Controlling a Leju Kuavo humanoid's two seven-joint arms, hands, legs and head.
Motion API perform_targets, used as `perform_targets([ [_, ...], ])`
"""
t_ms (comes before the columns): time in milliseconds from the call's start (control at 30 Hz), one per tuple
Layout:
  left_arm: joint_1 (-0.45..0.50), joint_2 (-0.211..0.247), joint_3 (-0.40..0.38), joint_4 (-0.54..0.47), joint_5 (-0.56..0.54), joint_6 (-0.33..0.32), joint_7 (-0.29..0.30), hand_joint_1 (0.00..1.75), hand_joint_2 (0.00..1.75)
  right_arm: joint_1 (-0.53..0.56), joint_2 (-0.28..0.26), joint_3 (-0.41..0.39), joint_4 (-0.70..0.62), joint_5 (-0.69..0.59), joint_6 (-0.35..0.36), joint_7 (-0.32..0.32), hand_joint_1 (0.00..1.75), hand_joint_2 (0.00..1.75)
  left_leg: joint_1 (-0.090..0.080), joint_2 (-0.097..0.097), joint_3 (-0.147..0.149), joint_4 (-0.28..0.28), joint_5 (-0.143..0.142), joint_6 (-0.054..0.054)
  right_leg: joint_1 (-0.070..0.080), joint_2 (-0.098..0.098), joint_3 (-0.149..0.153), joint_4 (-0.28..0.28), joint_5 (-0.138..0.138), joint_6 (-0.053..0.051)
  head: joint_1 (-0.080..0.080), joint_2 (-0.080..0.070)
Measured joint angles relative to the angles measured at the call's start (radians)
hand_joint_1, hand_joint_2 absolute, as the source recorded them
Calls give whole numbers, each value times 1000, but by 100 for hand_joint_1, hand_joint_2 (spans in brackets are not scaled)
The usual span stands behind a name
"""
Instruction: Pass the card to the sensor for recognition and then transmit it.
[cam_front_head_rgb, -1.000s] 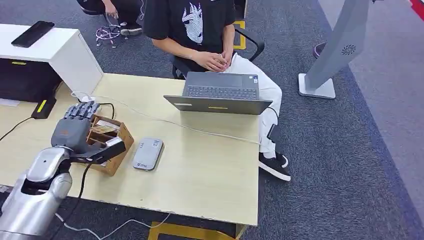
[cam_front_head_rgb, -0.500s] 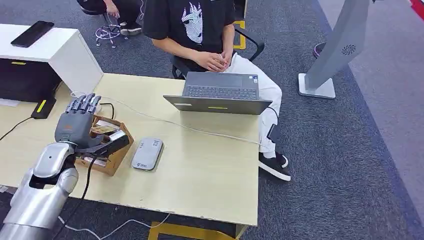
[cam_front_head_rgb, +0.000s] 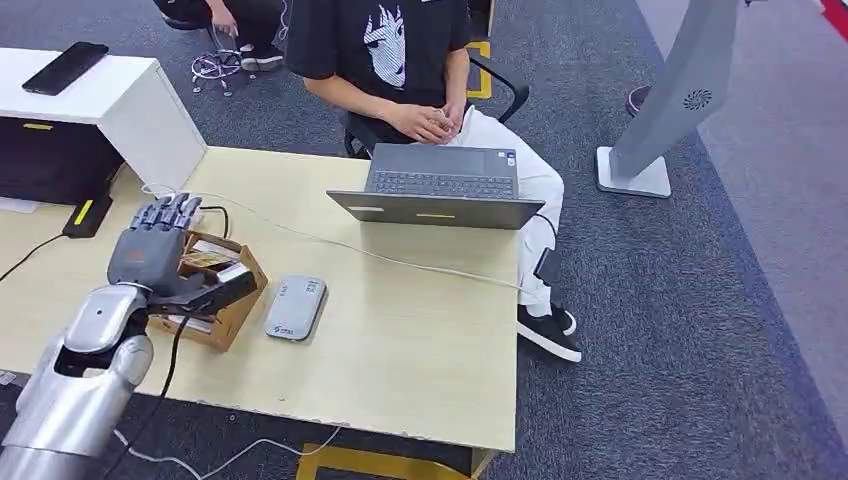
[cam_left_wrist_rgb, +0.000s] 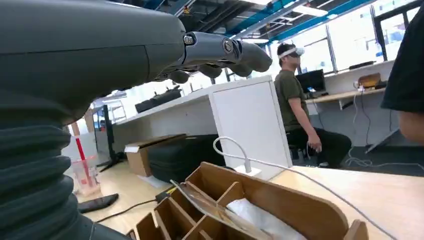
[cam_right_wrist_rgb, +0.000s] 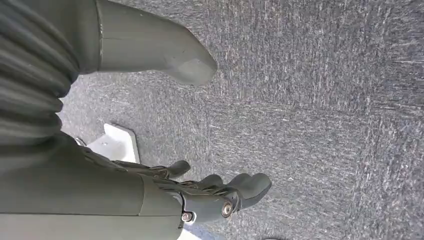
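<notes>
Left hand (cam_front_head_rgb: 152, 255) poised over the wooden box (cam_front_head_rgb: 232, 308), fingers (cam_left_wrist_rgb: 220, 50) spread, thumb (cam_front_head_rgb: 222, 292) reaching across the box's near side; whether touching the cards (cam_front_head_rgb: 208, 260) inside, unclear. Cards standing in the box's compartments, none gripped. Grey sensor (cam_front_head_rgb: 295, 307) flat on the desk (cam_front_head_rgb: 400, 340), just beside the box. Laptop (cam_front_head_rgb: 440, 187) farther from the box, before a seated person (cam_front_head_rgb: 400, 60). Right hand (cam_right_wrist_rgb: 150, 150) hanging over carpet, fingers loosely apart, holding nothing.

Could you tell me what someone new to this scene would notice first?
Probably the robot's silver left arm, its left hand spread above a wooden card box near the table's front left. Next, the grey sensor lying just beside that box, and the person seated behind an open laptop across the table.
</notes>
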Motion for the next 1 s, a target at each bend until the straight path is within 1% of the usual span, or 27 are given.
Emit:
perform_targets([
  [133,0,13,0,0,0,-18,2,0,175,0,0,0,0,0,0,0,0,175,0,0,0,0,0,0,0,0,0,0,0,0,1,0],
  [300,-1,21,0,0,2,-23,4,0,175,1,0,-1,0,1,0,1,0,175,0,0,0,0,0,0,0,0,0,0,0,0,0,0],
  [567,-5,19,0,0,0,-27,9,0,175,1,0,-1,0,1,1,3,0,175,0,0,0,0,0,0,0,0,0,0,0,0,0,0],
  [1000,-15,15,0,3,0,-13,9,0,175,0,0,-1,0,7,11,3,0,175,0,0,0,0,0,0,0,0,0,0,0,0,0,0],
])
